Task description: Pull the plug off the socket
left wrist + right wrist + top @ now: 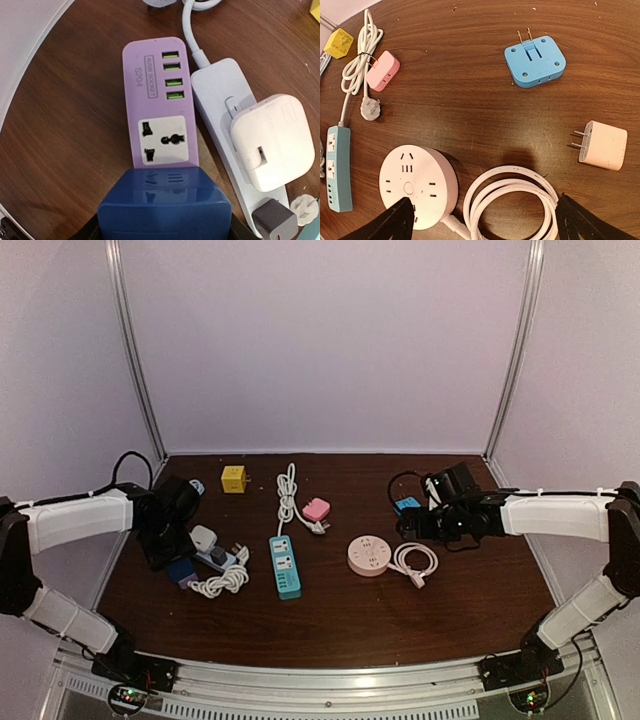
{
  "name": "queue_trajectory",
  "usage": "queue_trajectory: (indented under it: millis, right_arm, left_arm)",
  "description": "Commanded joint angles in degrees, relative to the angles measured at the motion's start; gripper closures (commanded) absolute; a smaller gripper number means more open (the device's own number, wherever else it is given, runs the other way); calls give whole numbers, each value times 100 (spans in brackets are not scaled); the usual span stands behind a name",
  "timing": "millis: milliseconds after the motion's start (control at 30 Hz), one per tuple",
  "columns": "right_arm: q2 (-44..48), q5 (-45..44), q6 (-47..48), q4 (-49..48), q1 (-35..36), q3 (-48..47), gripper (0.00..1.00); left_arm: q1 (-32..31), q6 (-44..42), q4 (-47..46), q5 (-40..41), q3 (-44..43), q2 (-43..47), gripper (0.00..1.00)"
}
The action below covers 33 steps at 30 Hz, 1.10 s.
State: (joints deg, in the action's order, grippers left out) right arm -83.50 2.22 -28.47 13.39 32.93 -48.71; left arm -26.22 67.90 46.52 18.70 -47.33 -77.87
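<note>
A dark blue plug point(165, 200) sits in the near end of a purple socket strip point(155, 85) with several green USB ports. My left gripper point(164, 227) has a black finger against each side of this plug and is shut on it. From above, the left gripper point(178, 558) is at the table's left side over the blue plug point(181, 571). My right gripper point(485, 220) hangs open above a coiled white cable point(512, 200), holding nothing. It is at the right of the table point(422, 525).
Right beside the purple strip lies a white power strip point(220, 85) carrying a white charger point(272, 140) and a grey adapter point(274, 222). A pink round socket point(417, 185), teal strip point(285, 565), light blue adapter point(535, 61), pink charger point(602, 145) and yellow cube point(234, 479) lie about.
</note>
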Motion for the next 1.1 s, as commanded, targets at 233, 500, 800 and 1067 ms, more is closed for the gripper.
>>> queue_trajectory:
  millis: [233, 500, 800, 1067]
  right_arm:
    - [-85, -318, -34, -102, 300, -207, 0]
    - [-283, -425, -33, -41, 534, -489, 0]
    - [-869, -405, -132, -120, 1039, -1037, 0]
    - [-1452, -95, -241, -281, 1356, -1699, 0]
  left_arm:
    - [-1390, -815, -2018, -1797, -901, -1463, 69]
    - [-1905, -1248, -2209, -2430, -1907, -2363, 69]
    - [-1931, -1356, -1319, -2031, -2004, -2403, 69]
    - [-1973, -1706, -610, -1956, -1949, -2000, 69]
